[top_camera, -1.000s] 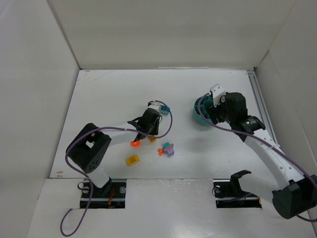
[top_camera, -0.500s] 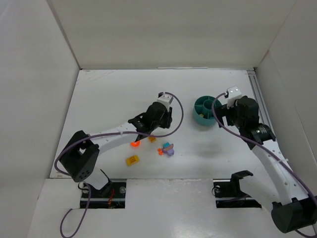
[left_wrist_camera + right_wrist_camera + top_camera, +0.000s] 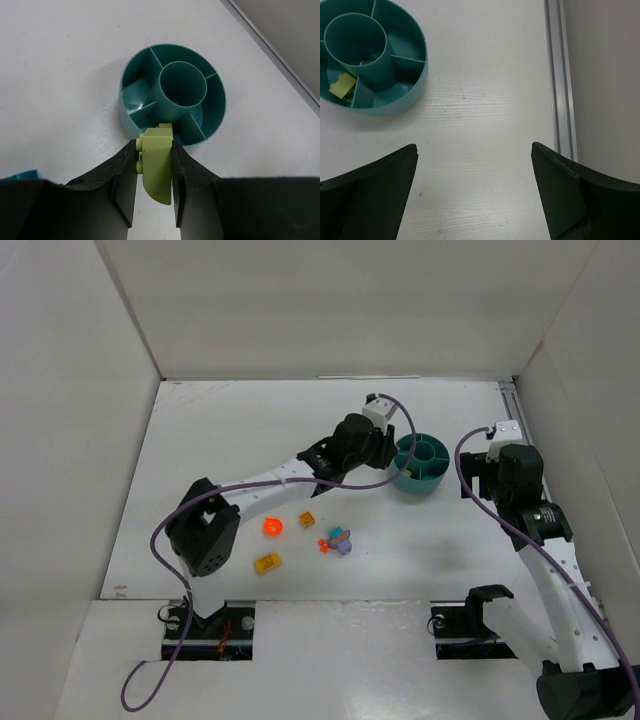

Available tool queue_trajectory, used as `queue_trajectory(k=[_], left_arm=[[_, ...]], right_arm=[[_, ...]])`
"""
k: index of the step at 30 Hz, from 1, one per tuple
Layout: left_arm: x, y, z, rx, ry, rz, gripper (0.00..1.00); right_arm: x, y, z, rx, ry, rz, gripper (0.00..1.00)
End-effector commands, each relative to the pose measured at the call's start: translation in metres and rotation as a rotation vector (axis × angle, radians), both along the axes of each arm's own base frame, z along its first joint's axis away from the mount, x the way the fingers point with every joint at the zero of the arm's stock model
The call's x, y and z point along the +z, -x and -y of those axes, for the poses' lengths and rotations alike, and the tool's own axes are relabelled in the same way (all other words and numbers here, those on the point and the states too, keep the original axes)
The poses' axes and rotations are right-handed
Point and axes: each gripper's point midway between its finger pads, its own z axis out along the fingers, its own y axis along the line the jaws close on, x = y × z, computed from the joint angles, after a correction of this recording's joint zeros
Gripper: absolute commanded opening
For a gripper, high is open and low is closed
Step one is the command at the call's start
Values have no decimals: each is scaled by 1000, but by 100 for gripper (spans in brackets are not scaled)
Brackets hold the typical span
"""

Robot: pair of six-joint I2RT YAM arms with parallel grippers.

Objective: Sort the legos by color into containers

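1. Fingers of our left gripper [image 3: 154, 149] are clamped on a yellow-green brick [image 3: 156, 167], one pad on each side, with the brick standing on end between them.
2. In the left wrist view, the brick's far end overlaps the near rim of the teal bowl [image 3: 126, 107]. From above, this gripper sits at the bowl's left edge.
3. We see a round cup in the bowl's middle and an outer ring split by walls into compartments.
4. Our right gripper [image 3: 474, 147] is spread wide and holds nothing. It hangs over bare table [image 3: 230, 440] to the right of the bowl, near a metal rail [image 3: 561, 75].
5. A second yellow-green piece [image 3: 340, 86] lies in one outer compartment, on the bowl's left in the right wrist view.
6. Well apart from the bowl, toward the arm bases, lie an orange-red brick [image 3: 272, 526] and a yellow-orange brick [image 3: 307, 521] near it.
7. Another yellow-orange brick [image 3: 266, 562] lies closer to the bases.
8. A small cluster [image 3: 340, 540] of purple, teal and orange-red pieces lies to the right of these. We cannot tell whether its pieces touch.
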Motion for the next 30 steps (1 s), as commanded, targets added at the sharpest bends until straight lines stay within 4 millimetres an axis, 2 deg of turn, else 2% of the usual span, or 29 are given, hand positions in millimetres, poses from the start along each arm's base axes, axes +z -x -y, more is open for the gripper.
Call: queue_trajectory(k=[1,6,7,8,9,10,13,16,20,22,24,25,26,30], left_arm=[[25,1,30,-63,39,41,11],[12,4,53,-79,38,20,11],[20,2,56,-76,64,29,12],[14,6,62,-87,61,26,12],[17,2,61,-67,74,32,12],[8,-1,64,-52,67,20,14],[3,-13,66,3,73,19,14],[5,-19,68,34,97,21,14],[-9,-28,66,98,102,-4,15],[-4,-31,66,122,117,-1,15],[1,-32,67,125,141,1,17],[-3,-31,66,126,133,-4,20],[-4,-31,66,126,133,-4,27],[-7,-30,70,110,143,-17,41]], right_arm=[[4,5,6,-38,-7,12,100],[1,11,5,-23,-1,-12,100],[1,11,5,-19,7,-13,100],[1,11,5,-19,7,-13,100],[2,11,2,8,6,-8,100],[2,11,0,24,7,-10,100],[2,11,-5,61,9,-15,100],[1,8,-8,84,8,-17,100],[1,5,-8,88,15,-6,100],[-1,4,-9,101,19,-16,100],[-1,4,-9,101,19,-16,100],[-1,4,-9,101,19,-16,100],[-1,4,-9,101,19,-16,100],[-1,4,-9,101,19,-16,100]])
